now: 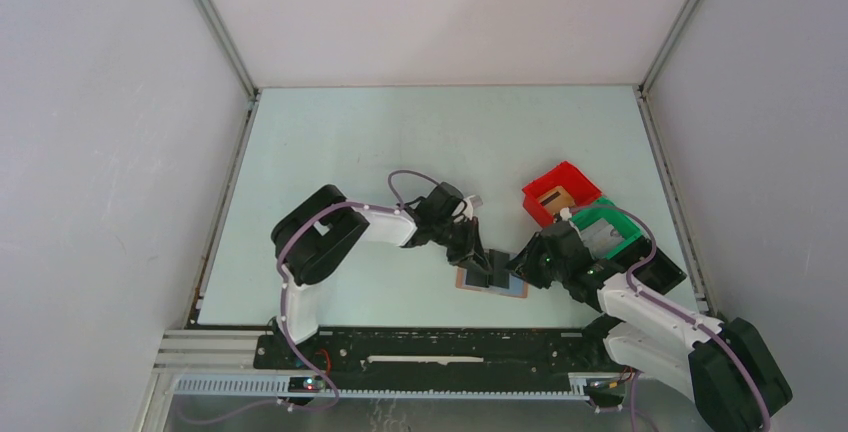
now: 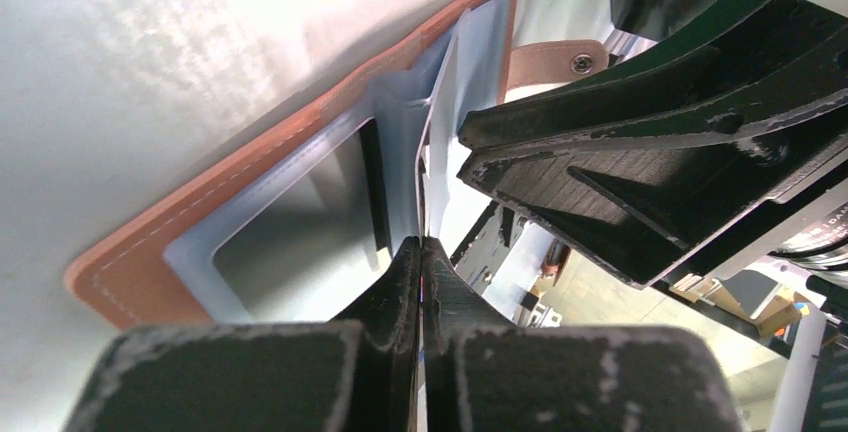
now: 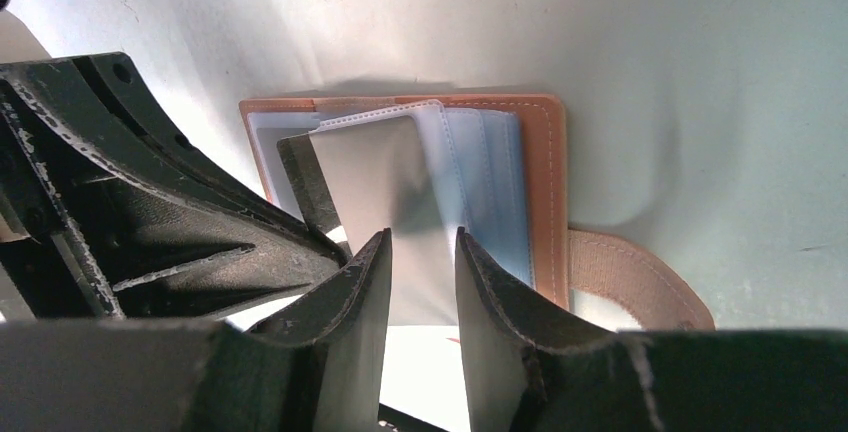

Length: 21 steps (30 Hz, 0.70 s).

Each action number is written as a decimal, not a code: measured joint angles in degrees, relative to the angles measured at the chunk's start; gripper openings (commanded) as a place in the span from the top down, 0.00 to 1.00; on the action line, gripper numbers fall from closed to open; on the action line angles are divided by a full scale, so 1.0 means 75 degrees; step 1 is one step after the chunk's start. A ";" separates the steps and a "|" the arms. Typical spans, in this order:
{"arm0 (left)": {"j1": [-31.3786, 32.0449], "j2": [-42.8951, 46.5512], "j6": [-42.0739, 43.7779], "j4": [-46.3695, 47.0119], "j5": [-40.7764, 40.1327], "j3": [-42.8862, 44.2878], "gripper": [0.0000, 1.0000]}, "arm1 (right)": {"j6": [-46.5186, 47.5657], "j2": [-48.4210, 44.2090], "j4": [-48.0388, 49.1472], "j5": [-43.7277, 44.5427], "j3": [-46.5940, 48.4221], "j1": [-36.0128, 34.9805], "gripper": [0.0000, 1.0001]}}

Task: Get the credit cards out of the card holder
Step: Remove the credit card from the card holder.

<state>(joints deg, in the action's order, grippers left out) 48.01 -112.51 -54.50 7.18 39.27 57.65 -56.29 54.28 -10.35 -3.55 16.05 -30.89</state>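
Now, open card holder [image 3: 545, 192]; red bin [image 1: 575, 174], box [image 1: 558, 198] inside

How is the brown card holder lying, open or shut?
Open. The card holder lies spread on the table, its blue-grey inner panels facing up and its strap tab sticking out sideways.

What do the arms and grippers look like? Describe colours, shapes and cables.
Both arms alternate white links with bulky black joint housings: left arm, right arm. A lilac cable loops along each. The left gripper and right gripper are matte black wedges with scuffed, whitened edges.
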 measured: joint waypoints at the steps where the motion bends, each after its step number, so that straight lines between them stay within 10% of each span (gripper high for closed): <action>1: -0.0012 0.0015 0.0000 0.0015 -0.0003 -0.0047 1.00 | -0.0003 0.0000 0.0003 0.0000 0.0000 0.0000 0.61; 21: -0.0627 0.0962 0.0280 -0.0026 0.0015 -0.0944 1.00 | 0.0114 -0.0452 -0.0577 -0.0102 0.0090 0.0017 0.56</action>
<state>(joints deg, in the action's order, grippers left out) 43.31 -105.30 -52.40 6.98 39.38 50.57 -55.44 50.89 -14.68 -4.32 16.73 -30.76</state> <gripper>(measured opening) 0.006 0.406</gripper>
